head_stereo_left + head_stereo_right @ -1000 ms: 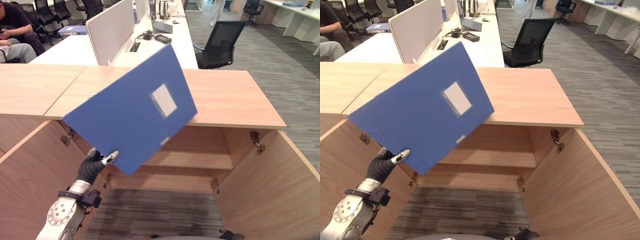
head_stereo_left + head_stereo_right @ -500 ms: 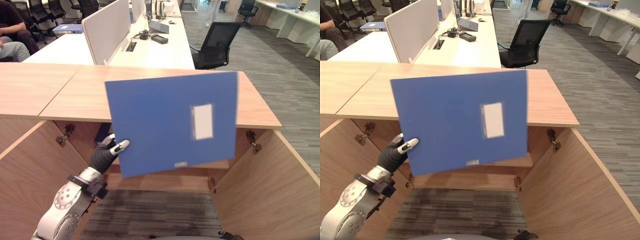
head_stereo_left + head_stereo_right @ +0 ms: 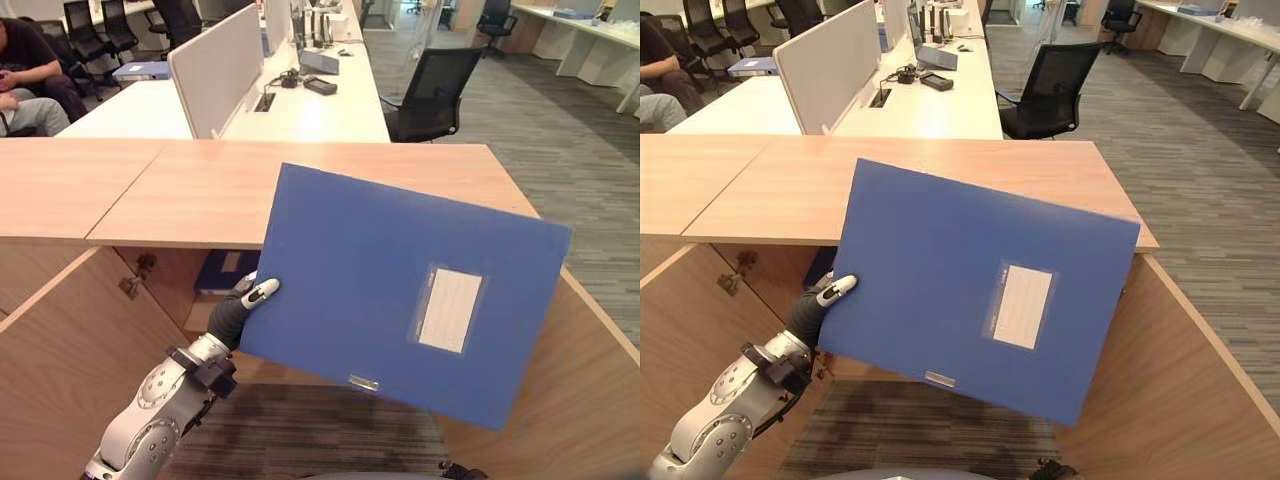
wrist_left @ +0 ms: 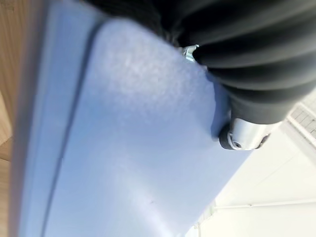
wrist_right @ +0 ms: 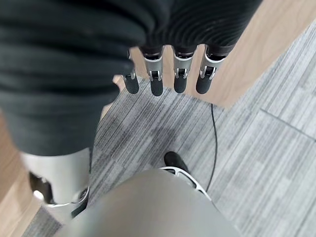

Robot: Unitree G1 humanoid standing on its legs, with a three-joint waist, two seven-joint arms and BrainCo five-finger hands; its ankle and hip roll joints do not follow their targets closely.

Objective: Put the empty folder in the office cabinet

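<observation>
My fingers and thumb [image 3: 262, 292] pinch the left edge of the blue folder [image 3: 400, 290]: my left hand [image 3: 240, 305] holds it up in the air, tilted, its pale label [image 3: 449, 309] facing me, in front of the open office cabinet [image 3: 80, 340]. The folder hides most of the cabinet's inside; the wooden worktop [image 3: 200, 185] lies just behind it. My right hand [image 5: 168, 74] hangs over the grey carpet [image 5: 276, 163], fingers [image 5: 180, 74] straight and holding nothing.

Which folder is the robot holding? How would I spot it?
Find the long wooden office cabinet with its doors open. Right in front of it, the left robot hand pinches a big flat blue folder by one edge. Its white label and tilt in mid-air set it apart.
</observation>
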